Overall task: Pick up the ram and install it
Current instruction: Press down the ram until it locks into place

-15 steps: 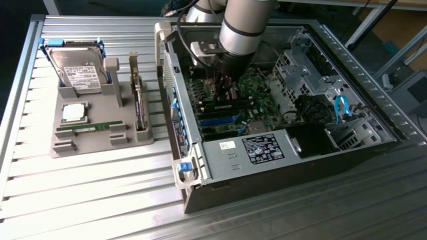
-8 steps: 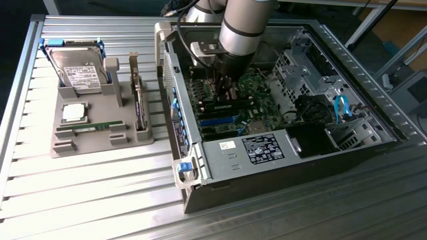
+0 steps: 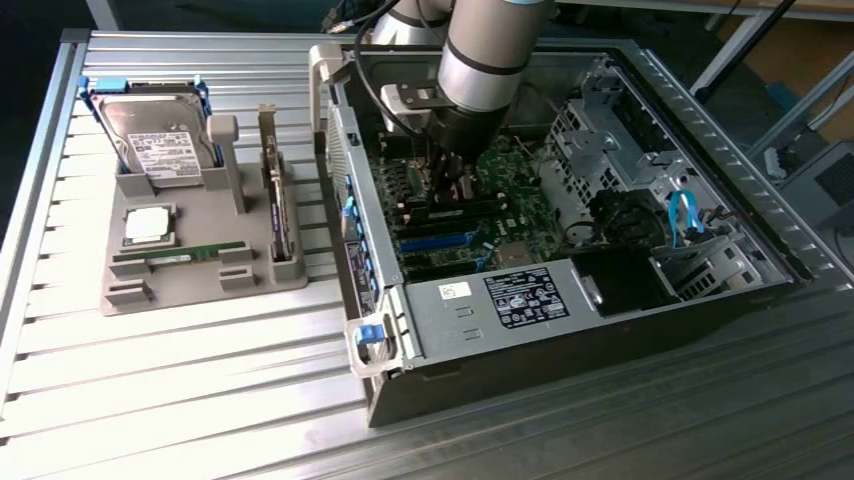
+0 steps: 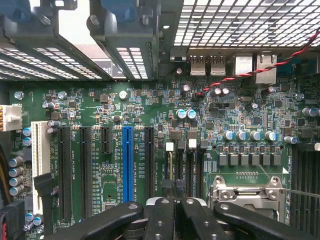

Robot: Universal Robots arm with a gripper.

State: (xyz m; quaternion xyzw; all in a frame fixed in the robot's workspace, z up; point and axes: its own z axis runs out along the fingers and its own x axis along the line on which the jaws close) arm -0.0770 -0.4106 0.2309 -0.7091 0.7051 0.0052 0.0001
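A ram [image 3: 179, 256], a long thin green stick, lies flat in the grey holder [image 3: 200, 290] at the exterior view's left, outside the computer case. My gripper [image 3: 447, 178] is down inside the open case, just above the green motherboard [image 4: 150, 125]. In the wrist view my gripper [image 4: 175, 200] has its black fingers [image 4: 161, 220] pressed together, shut, over the dark memory slots [image 4: 172, 165] with white latches. I see no green stick between the fingers. The arm hides the board right under the gripper in the exterior view.
The holder also carries a silver hard drive [image 3: 160, 140], a square processor chip [image 3: 147, 224] and an upright card [image 3: 278, 215]. Inside the case are a blue slot [image 4: 128, 162], a processor socket [image 4: 245, 192], a drive cage [image 3: 587, 150] and a power supply [image 3: 534, 295].
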